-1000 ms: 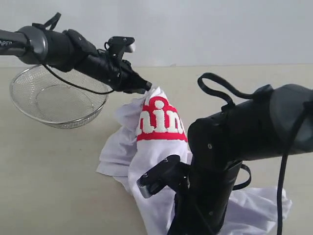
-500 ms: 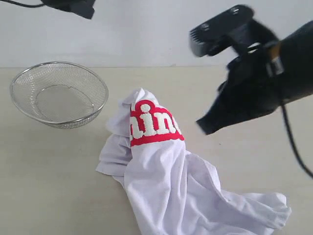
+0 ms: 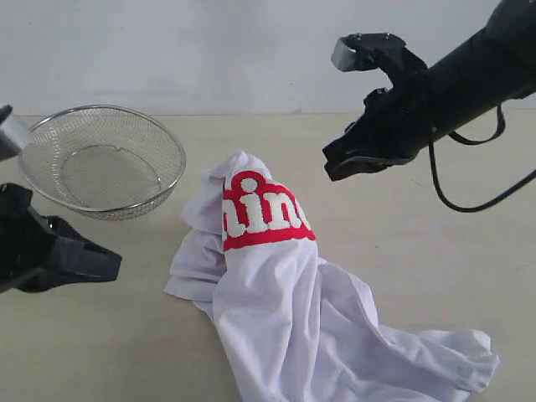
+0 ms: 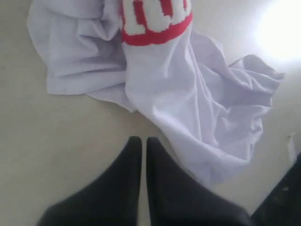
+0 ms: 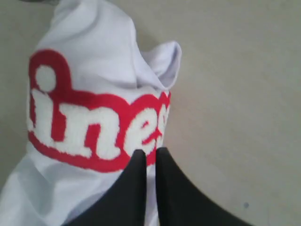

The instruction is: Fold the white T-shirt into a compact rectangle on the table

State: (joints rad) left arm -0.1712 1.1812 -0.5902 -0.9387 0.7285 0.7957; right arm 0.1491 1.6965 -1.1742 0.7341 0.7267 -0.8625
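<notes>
The white T-shirt (image 3: pixel 285 310) lies crumpled in a long heap on the beige table (image 3: pixel 100 335), its red lettering (image 3: pixel 264 213) humped up at the far end. Low at the left, my left gripper (image 3: pixel 113 266) is shut and empty, a short way off the shirt's edge. In the left wrist view it (image 4: pixel 143 140) hovers over bare table beside the shirt (image 4: pixel 188 94). My right gripper (image 3: pixel 331 167) hangs shut above the table, to the right of the lettering. In the right wrist view it (image 5: pixel 150 151) points at the lettering (image 5: pixel 94 127), holding nothing.
A round silver wire-mesh basket (image 3: pixel 126 205) stands at the back left, close behind the left arm. A pale wall runs along the table's far edge. The right arm's black cable (image 3: pixel 452 197) loops down over the table at the right.
The left gripper let go of the shirt's top, swung up and came down low at the left. The right arm rose from the front to the upper right. The shirt's peak sagged.
</notes>
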